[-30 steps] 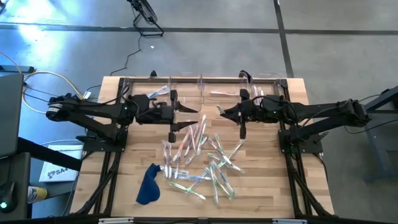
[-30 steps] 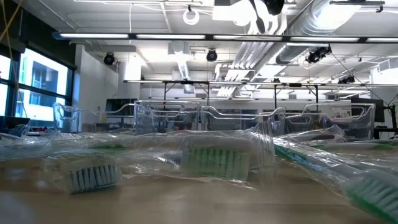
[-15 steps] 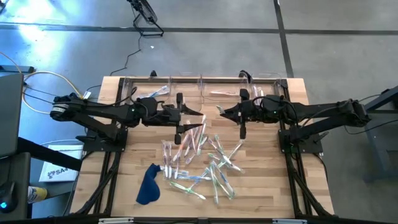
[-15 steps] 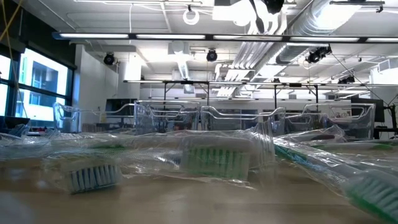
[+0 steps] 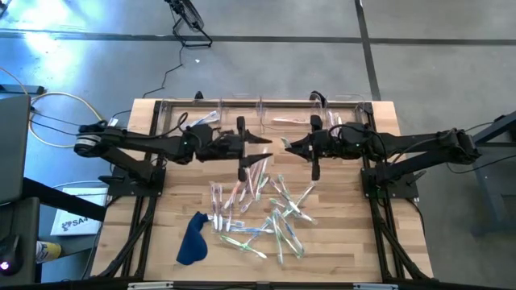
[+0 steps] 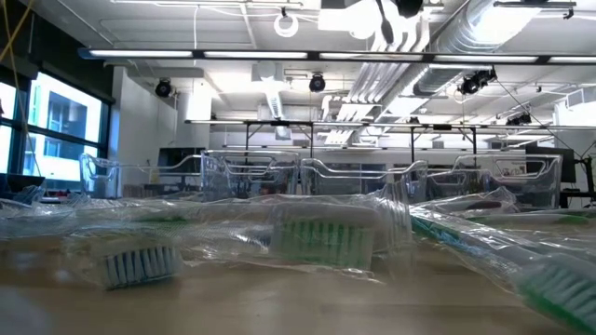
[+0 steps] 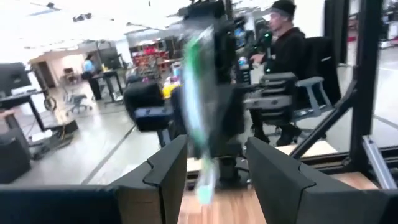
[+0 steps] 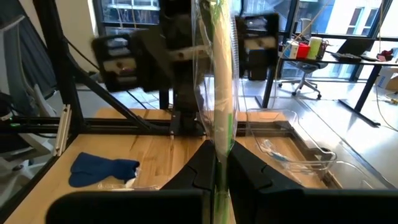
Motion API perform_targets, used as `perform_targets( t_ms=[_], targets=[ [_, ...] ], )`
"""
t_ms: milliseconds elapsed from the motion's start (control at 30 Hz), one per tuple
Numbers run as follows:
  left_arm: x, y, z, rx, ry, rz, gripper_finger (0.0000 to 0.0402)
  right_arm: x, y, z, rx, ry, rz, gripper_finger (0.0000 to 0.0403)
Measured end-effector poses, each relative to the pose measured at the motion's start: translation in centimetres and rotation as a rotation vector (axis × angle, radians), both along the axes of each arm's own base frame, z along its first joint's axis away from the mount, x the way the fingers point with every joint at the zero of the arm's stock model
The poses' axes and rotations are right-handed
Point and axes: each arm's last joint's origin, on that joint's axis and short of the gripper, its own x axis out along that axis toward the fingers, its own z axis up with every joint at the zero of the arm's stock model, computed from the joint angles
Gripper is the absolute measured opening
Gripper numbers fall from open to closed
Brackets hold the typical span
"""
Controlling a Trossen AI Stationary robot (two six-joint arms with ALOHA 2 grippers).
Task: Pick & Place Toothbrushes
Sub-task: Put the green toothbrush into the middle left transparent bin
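High view: left hand (image 5: 243,151) sits mid-desk, just back of the pile (image 5: 260,201), open and empty. Left wrist view shows a wrapped green-handled brush (image 7: 200,118) standing between the fingers (image 7: 166,171), which are parted fairly wide; they don't pinch it, and it's blurred. Long axis roughly square to the fingers.

Right hand (image 5: 314,151) is opposite, clamped nearly shut on that same green brush (image 8: 222,81), upright and square to the desk (image 5: 347,234). From above that brush (image 5: 314,167) shows nearly end-on at the fingertips.

Handling, my read: very light, handle stiff, glossy wrapper slippery and crinkly, so it may slide or swing in the grip. Take hold mid-handle, across the narrow width, not on loose film. Bins (image 5: 282,113) lie just beyond both hands.
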Motion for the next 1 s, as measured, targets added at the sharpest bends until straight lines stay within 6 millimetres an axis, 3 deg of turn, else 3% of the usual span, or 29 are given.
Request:
perform_targets(
  t_ms=[200,1000],
  targets=[
    [1.07,0.65,0.07,0.016,-0.005,-0.023,0.0161,0.02,0.07,0.10,0.011,-0.012,0.021,0.0015],
    [1.12,0.58,0.41,0.068,-0.006,-0.039,0.0161,0.03,0.38,0.09,0.003,-0.011,0.032,0.0014]
  ],
)
